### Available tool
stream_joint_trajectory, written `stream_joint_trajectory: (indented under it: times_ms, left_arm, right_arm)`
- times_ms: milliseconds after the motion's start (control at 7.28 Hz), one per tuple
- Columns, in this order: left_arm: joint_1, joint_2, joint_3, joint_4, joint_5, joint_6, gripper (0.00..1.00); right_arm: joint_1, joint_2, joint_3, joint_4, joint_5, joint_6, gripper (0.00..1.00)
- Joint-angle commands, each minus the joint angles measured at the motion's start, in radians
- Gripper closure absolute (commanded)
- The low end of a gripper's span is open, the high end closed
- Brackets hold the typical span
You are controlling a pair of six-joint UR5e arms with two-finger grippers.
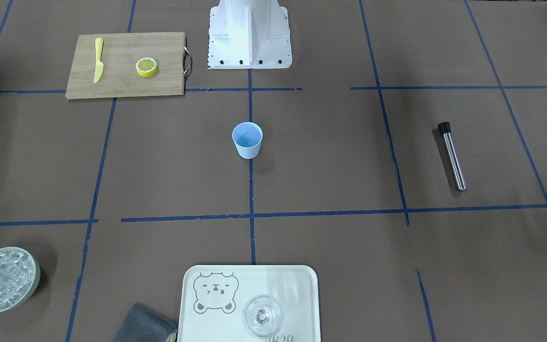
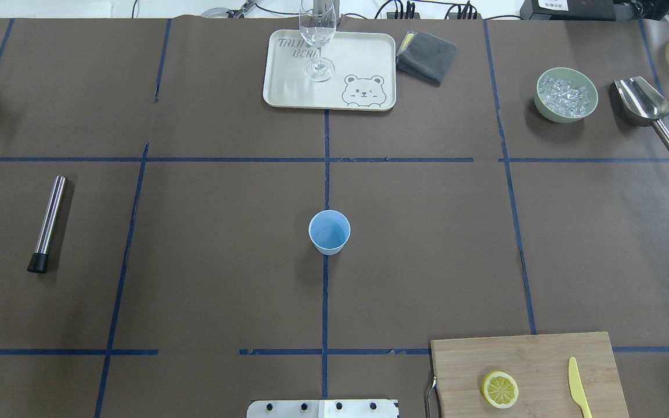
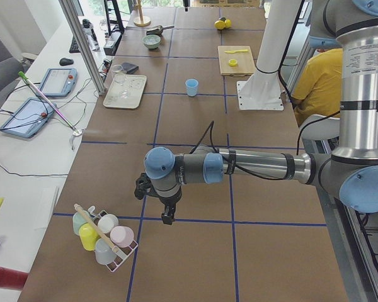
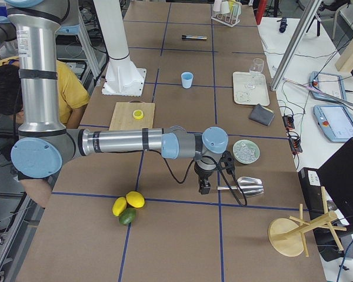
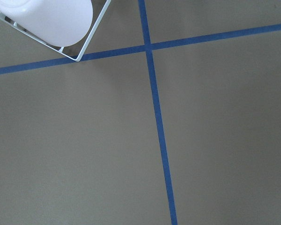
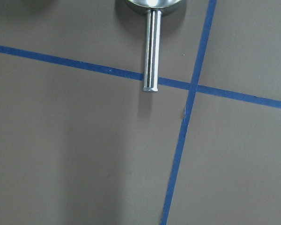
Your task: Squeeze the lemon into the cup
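The left tool [image 3: 166,217] hangs over the counter [image 2: 195,278] at the left side view's lower middle; released or clenched, I cannot tell. The cup [image 2: 329,231] stands upright at the overhead frame's centre, and the lemon [image 2: 499,388] lies well apart at lower right on the cutting board [image 2: 543,354]. The right tool [image 4: 203,188], its state equally untellable, hovers far off, so I judge the reach not yet begun: next it must travel to the board and close on the lemon.

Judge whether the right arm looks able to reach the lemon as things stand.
Probably yes. The lemon lies uncovered on the board, near the base on that arm's side; the knife lies apart, and nothing stands between lemon and right pincer.
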Motion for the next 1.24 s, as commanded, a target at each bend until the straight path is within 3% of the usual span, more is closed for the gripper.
stream_joint_trajectory:
  times_ms: [0,550,1100]
  left_arm:
    - [0.000,-0.058,0.036,0.002,-0.001,0.001,0.00]
    - [0.002,-0.057,0.037,-0.001,0.002,0.001,0.00]
    - [0.002,-0.057,0.031,-0.001,-0.001,0.001,0.00]
  right_arm:
    - [0.001,-0.001,0.001,0.002,0.004,0.000,0.00]
    - [0.001,-0.004,0.001,0.002,0.054,0.000,0.00]
    - [0.001,-0.009,0.008,0.011,0.048,-0.001,0.00]
